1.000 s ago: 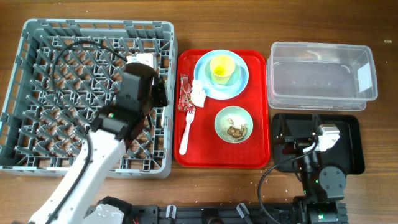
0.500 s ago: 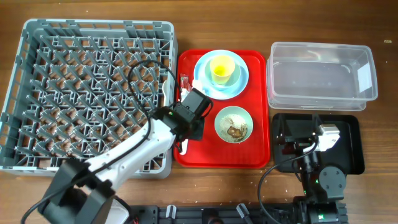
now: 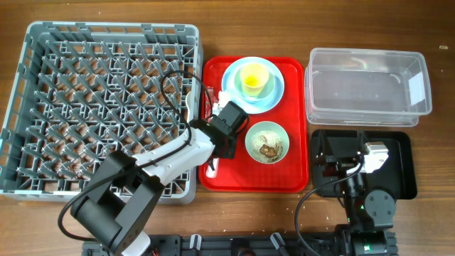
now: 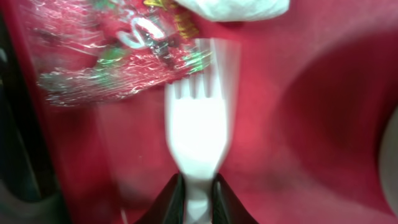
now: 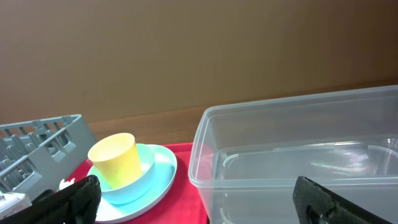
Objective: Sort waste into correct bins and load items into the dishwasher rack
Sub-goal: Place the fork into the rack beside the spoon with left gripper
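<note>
The left gripper had its jaws drawn in to a narrow gap on the neck of the white plastic fork. The fork lay on the red serving tray, at the tray's left side in the overhead view. The wrist picture was smeared, so the firmness of that pinch could not be told. The right gripper had its jaws spread wide with nothing in them, high over the black tray at lower right.

The hold sat high on a thin, slick handle, so the fork would likely pivot or slip on the lift. The red snack wrapper touched the tines at the wrist frame's upper left, and the white napkin lay just above them; either could be dragged along. The pale green bowl, scraps inside, stood just right of the gripper, so a swing that way risked tipping it.

Leftward, the tray's raised lip and the near wall of the dishwasher rack both had to be cleared. Beyond that, the rack's peg grid stood open across the frame's left half.
</note>
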`<state>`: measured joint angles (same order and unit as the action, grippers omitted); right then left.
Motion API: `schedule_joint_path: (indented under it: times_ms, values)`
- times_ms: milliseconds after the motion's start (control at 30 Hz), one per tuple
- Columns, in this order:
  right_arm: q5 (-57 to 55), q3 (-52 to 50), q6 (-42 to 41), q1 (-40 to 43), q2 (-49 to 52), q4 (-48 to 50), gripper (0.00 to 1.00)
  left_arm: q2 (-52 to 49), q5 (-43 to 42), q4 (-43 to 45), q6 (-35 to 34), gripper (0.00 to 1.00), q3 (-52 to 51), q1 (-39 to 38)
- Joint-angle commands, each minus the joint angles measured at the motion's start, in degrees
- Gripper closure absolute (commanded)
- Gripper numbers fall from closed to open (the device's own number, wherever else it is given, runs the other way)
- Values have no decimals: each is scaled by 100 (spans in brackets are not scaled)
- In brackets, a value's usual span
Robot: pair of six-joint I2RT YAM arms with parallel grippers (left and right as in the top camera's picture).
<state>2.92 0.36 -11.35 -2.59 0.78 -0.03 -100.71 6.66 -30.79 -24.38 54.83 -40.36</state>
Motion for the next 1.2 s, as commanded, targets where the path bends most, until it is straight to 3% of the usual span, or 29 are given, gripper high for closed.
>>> schedule_joint_path:
  times_ms: [0,33,200,300,433,667,800,1033,1067,1133,1167]
  values:
    - [-70,-7,-68,-9,-35,17,0,-125,-13,13,-48,90,24,-192]
    - [-70,-7,-70,-9,-35,17,0,-70,-13,9,-28,96,59,-192]
    - [-70,-7,-68,-9,-35,17,0,960,61,-101,13,96,431,-190]
    - [-70,-7,-66,-9,-35,17,0,2039,1008,-256,66,96,450,-149]
    - [-70,-7,-68,-9,-35,17,0,2761,2009,-393,787,96,450,402]
    - [-70,-7,-68,-9,-35,17,0,2210,1447,-551,896,96,444,1523]
    - [-70,-7,-68,-9,-35,17,0,1635,1003,-501,896,96,444,1593]
    - [-70,-7,-68,-9,-35,17,0,1272,1034,-374,898,96,444,1611]
    - [-70,-7,-68,-9,-35,17,0,1272,1034,-374,898,94,444,1611]
    - [-70,-7,-70,-9,-35,17,0,1272,1036,-374,898,71,444,1611]
    - [-70,-7,-68,-9,-35,17,0,1272,1078,-369,898,66,444,1611]
